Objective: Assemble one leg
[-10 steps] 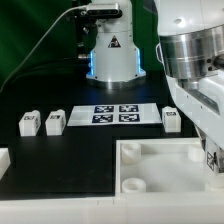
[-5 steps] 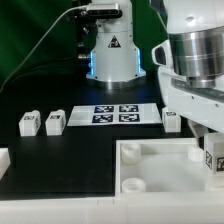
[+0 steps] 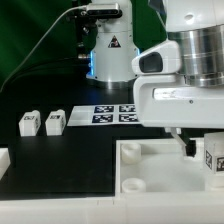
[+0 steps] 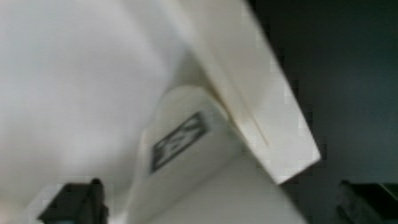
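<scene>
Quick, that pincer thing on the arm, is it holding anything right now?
Pincer: open wide, holding nothing. The tagged leg lies just in front of it, not gripped.

leg (image 3: 29,122) — white, black-and-white tag | marker board (image 3: 100,115) white (black square tags) | table (image 3: 60,165) — black

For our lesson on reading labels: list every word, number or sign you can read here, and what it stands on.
No readable words or numbers.
Triangle sign on the robot base: too small to read.
Square tags on the marker board and the legs: patterns, no text.
</scene>
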You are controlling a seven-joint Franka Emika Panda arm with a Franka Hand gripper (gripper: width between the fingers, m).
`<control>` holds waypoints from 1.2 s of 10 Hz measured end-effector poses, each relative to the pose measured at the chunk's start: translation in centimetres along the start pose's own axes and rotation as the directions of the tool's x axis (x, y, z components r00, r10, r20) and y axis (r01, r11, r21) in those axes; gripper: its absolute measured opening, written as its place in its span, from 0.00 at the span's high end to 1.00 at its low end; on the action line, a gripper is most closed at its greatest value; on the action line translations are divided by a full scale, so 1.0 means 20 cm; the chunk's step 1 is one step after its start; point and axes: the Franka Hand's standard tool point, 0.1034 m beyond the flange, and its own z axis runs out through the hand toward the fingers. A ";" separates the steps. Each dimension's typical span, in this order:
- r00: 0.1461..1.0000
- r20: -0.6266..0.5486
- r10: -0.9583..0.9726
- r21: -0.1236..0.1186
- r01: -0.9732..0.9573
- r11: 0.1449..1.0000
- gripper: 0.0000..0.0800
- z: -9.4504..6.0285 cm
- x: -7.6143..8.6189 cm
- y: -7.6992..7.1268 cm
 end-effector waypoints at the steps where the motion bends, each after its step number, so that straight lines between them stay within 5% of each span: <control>1: 0.992 -0.006 -0.125 -0.012 0.125 0.992 0.19 0.00 0.00 -0.01; 3: 0.956 -0.003 -0.293 -0.027 0.293 0.956 0.19 0.00 0.00 -0.01; 4: 0.956 -0.004 -0.293 -0.028 0.293 0.956 0.34 0.00 0.00 0.00; 5: 0.961 -0.004 -0.275 -0.027 0.275 0.961 0.34 0.00 0.00 0.00; 7: 0.979 -0.005 -0.202 -0.026 0.202 0.979 0.64 0.00 0.00 0.00; 10: 0.975 -0.013 0.221 -0.021 -0.221 0.975 0.64 0.00 0.00 0.02; 12: 0.797 -0.026 0.604 -0.024 -0.604 0.797 0.64 0.01 0.00 0.03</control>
